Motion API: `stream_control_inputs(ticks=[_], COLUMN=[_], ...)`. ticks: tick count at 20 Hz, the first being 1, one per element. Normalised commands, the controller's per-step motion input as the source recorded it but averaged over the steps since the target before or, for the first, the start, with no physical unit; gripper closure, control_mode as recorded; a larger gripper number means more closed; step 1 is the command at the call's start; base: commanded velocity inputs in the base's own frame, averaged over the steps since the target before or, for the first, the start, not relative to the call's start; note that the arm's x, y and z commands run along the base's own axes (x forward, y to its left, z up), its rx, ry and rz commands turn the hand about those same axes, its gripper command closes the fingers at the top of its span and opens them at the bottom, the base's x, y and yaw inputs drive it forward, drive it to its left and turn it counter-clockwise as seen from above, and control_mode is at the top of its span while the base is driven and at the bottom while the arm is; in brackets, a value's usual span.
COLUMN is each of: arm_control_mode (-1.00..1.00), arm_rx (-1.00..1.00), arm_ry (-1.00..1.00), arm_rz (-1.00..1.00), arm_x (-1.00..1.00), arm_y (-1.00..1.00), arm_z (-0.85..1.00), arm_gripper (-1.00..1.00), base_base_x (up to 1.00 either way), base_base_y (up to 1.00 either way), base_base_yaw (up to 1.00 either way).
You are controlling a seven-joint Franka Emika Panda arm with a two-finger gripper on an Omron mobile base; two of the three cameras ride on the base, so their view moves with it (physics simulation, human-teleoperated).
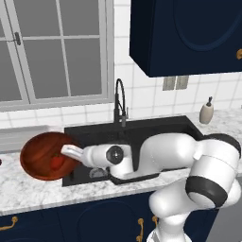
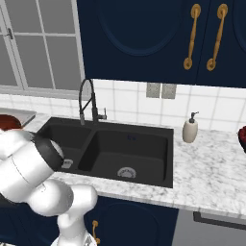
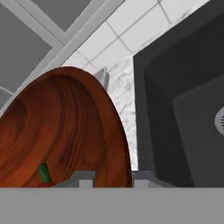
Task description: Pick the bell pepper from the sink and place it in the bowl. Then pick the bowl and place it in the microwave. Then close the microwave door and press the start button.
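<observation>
Left base view: bowl (image 1: pixel 41 156) at nine o'clock of the sink (image 1: pixel 142 134), partly over the marble table (image 1: pixel 42 194), bell pepper (image 1: pixel 57 162) lying inside; tool (image 1: pixel 64 151) reaching over the bowl's near rim. Right base view: only a sliver of bowl (image 2: pixel 8 121) at nine o'clock, sink basins bare. Hand view: tool (image 3: pixel 113 178) pinched together across the bowl's rim (image 3: pixel 121 148), one fingertip (image 3: pixel 87 179) inside, the other outside; pepper's green stem (image 3: pixel 43 173) at seven o'clock. Judged: pepper step done, bowl pickup in hand; next, a level lift and carry toward the microwave.
</observation>
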Motion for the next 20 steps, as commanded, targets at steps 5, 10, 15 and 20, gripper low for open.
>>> stream_control_inputs(ticks=[5,10,15,20], arm_control_mode=[-1.0,-1.0,-1.0,-1.0], arm_rx=[0.09,0.15,0.13,0.0], arm_ry=[0.26,0.34,0.38,0.3], arm_rz=[-0.08,-0.1,-0.12,-0.19], arm_x=[-0.12,0.0,0.0,0.0], arm_y=[-0.69,-0.46,-0.38,-0.15], arm_z=[1.0,1.0,1.0,1.0], arm_gripper=[1.0,1.0,1.0,1.0], base_base_x=[0.0,0.0,0.0,0.0], base_base_y=[0.0,0.0,0.0,0.0], base_base_yaw=[0.0,0.0,0.0,0.0])
